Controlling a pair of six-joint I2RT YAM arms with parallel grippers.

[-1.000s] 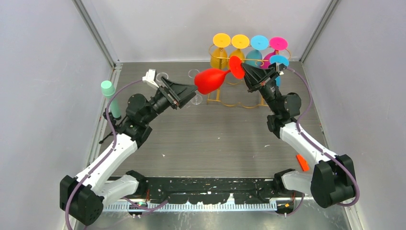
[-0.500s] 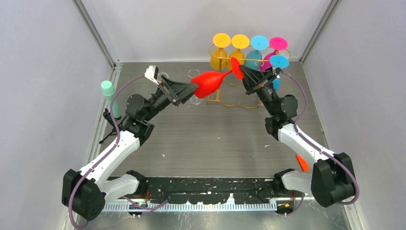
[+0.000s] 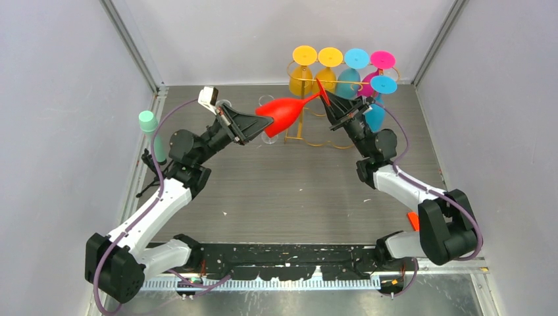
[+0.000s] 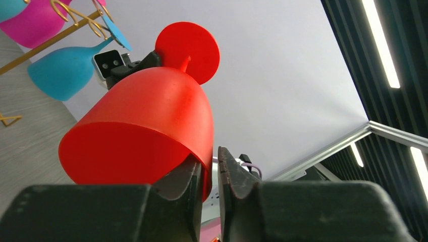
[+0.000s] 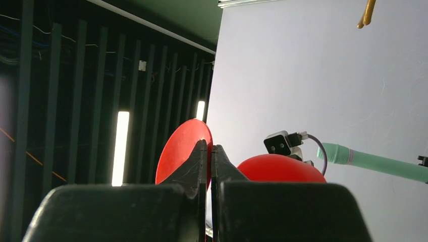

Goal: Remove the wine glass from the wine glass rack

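My left gripper (image 3: 253,125) is closing on the one red wine glass's bowl and my right gripper (image 3: 326,97) pinches its foot (clamped). It is aloft beside the wine glass rack (image 3: 296,133). Five glasses (image 3: 304,55) hang there: two yellow, two blue, one pink.

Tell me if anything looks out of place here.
The red glass lies sideways in mid-air, off the rack, spanning both arms: the left gripper is closing on its bowl rim, the right gripper pinches its foot. Otherwise nothing stands out.

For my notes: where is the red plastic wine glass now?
Top view: the red plastic wine glass is held sideways at far centre, by the gold wire rack, bowl in the left hand, foot in the right hand.
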